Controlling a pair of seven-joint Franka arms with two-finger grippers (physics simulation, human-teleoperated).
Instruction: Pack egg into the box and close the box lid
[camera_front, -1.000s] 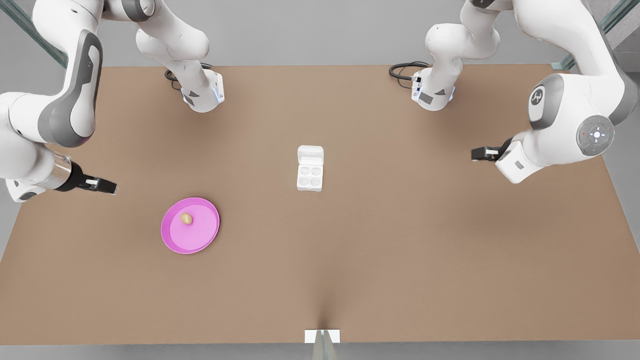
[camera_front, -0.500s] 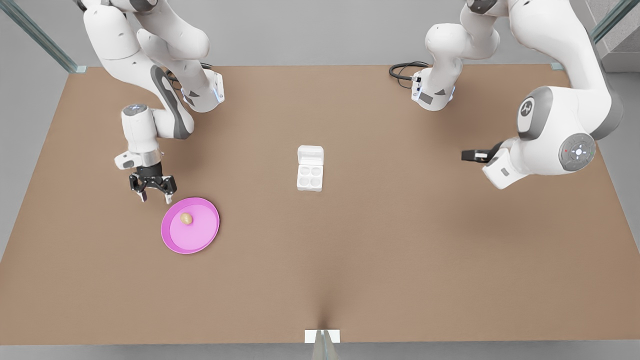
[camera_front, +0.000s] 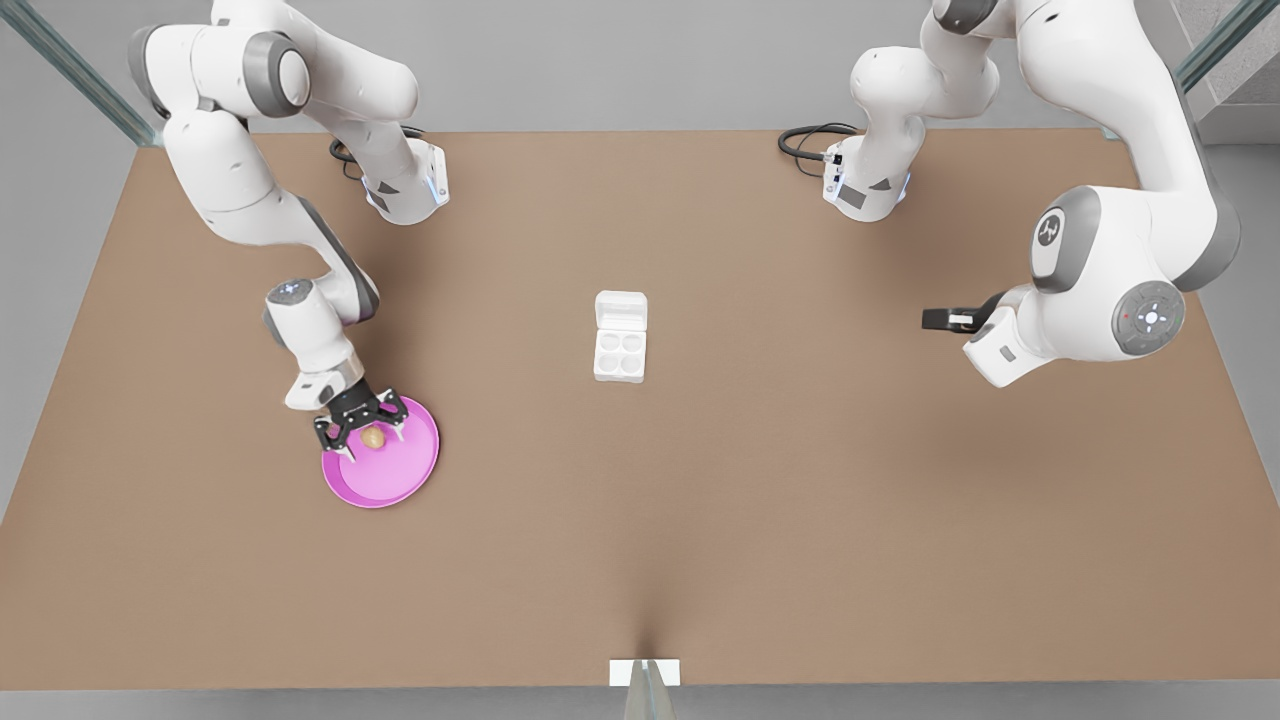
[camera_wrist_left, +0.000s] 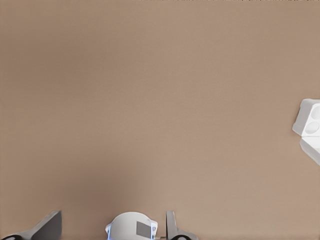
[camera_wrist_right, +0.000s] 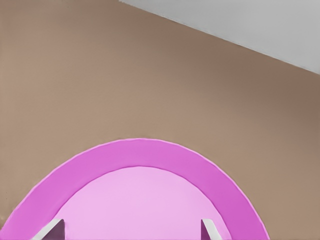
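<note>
The tan egg (camera_front: 373, 437) lies on the pink plate (camera_front: 400, 482) at the front view's left. My right gripper (camera_front: 368, 440) is lowered over it, open, with one finger on each side of the egg; whether they touch it I cannot tell. In the right wrist view the plate (camera_wrist_right: 150, 165) spreads beyond the fingertips (camera_wrist_right: 209, 231). The white box (camera_front: 619, 355) sits mid-table, its four cups bare, and the box lid (camera_front: 621, 309) lies folded back flat behind it. My left gripper (camera_front: 932, 318) waits open at the front view's right, pointing sideways toward the box (camera_wrist_left: 310, 120).
Both arm bases (camera_front: 405, 190) (camera_front: 865, 185) stand at the table's far edge with black cables. A small white tab (camera_front: 644, 672) marks the near edge. Brown tabletop lies between the plate and the box.
My right arm swung in from the front view's left edge and came down onto the plate, its open fingers now straddling the egg. The left gripper drifted slightly toward the box.
</note>
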